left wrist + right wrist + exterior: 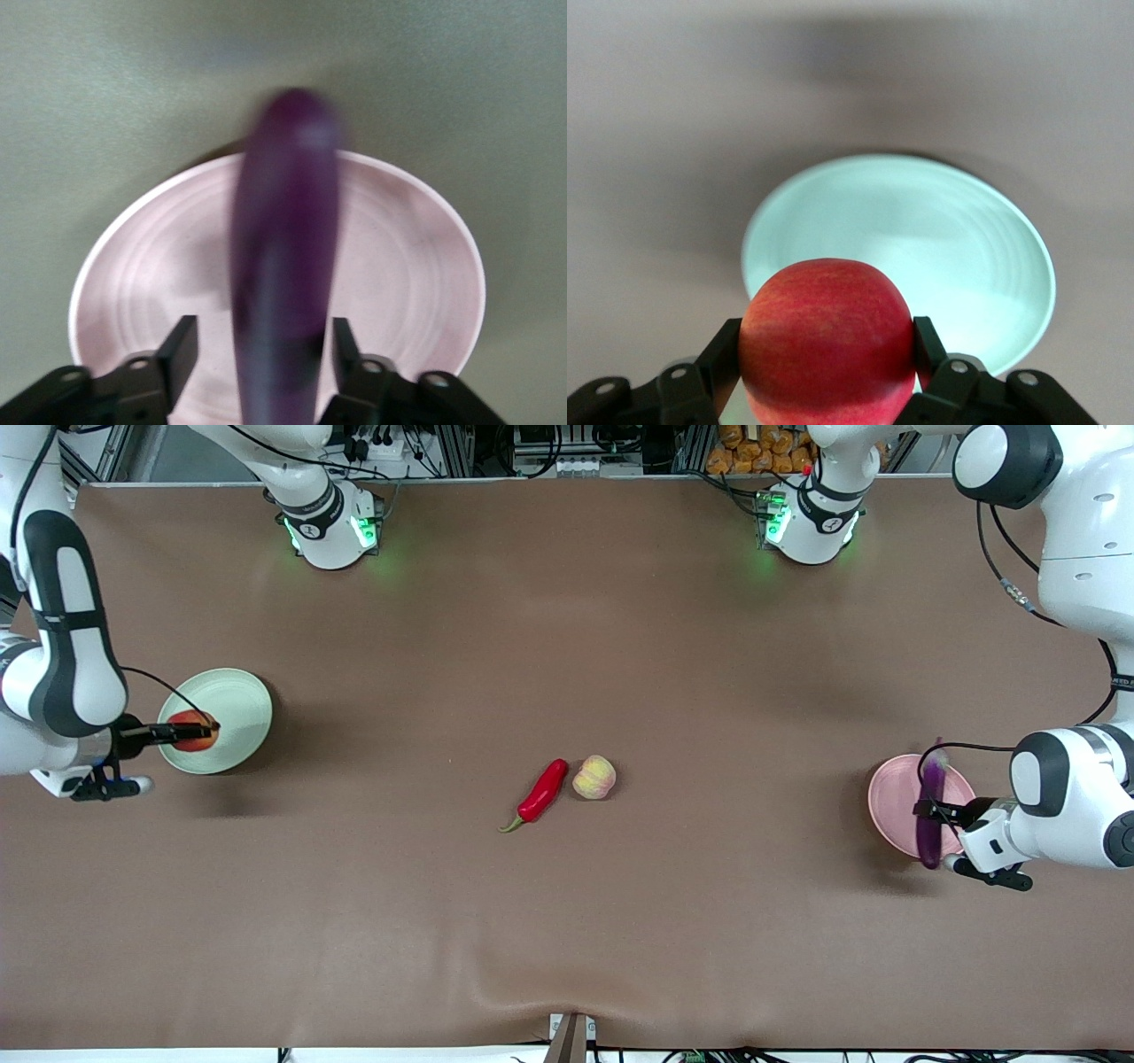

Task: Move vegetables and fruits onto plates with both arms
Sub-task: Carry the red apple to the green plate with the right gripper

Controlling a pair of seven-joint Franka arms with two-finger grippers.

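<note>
My right gripper (202, 732) (826, 329) is shut on the red apple (188, 729) (826, 341) and holds it over the pale green plate (237, 700) (948, 230), by the rim toward the right arm's end. My left gripper (932, 811) (264, 329) is open over the pale pink plate (893, 797) (403, 266). The purple eggplant (930, 833) (283, 257) lies between its fingers with a gap on each side, blurred, one end past the plate's nearer rim. The red chili pepper (543, 790) and the peach (594, 777) lie side by side mid-table.
Brown cloth covers the table. The two arm bases (332, 522) (808, 518) stand along the edge farthest from the front camera. A small fitting (571, 1036) sits at the nearest table edge.
</note>
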